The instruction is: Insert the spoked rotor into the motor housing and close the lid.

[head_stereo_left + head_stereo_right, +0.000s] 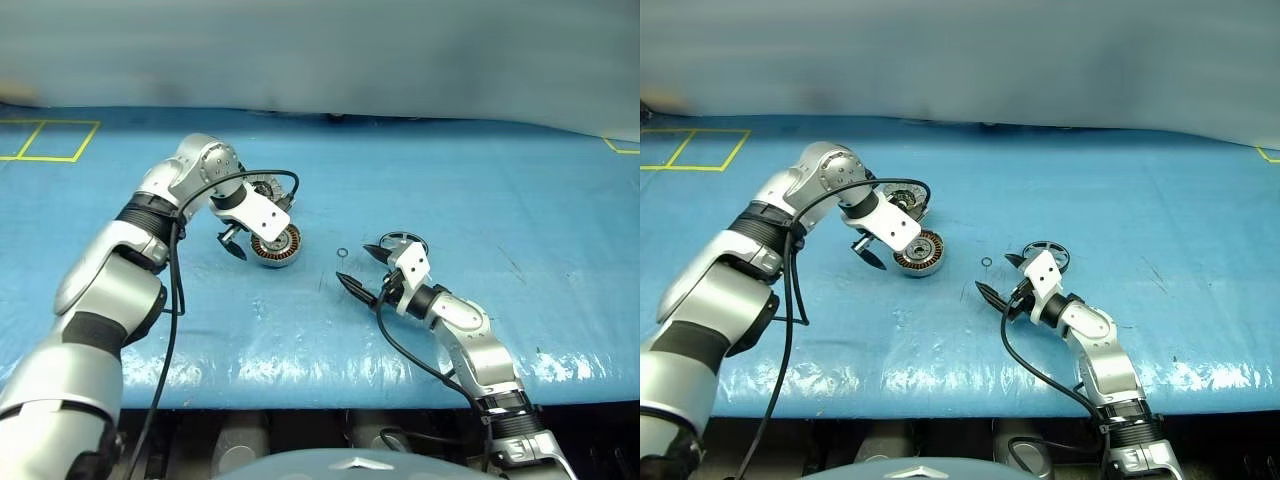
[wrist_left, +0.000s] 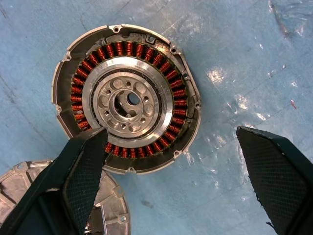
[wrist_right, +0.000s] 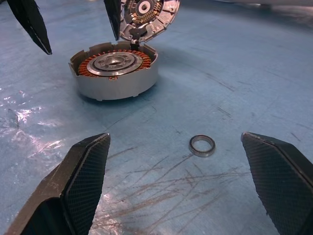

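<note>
Left tool (image 2: 181,186) wide open, empty, above housing (image 2: 128,98), lid (image 3: 146,17) raised. Right tool (image 3: 190,191) wide open, empty; rotor (image 1: 1048,254) beside it.

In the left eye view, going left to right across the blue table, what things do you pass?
Left hand, open → motor housing with its copper windings → small metal ring → right hand, open → spoked rotor. The lid is left out, since the left arm overlaps it.
</note>
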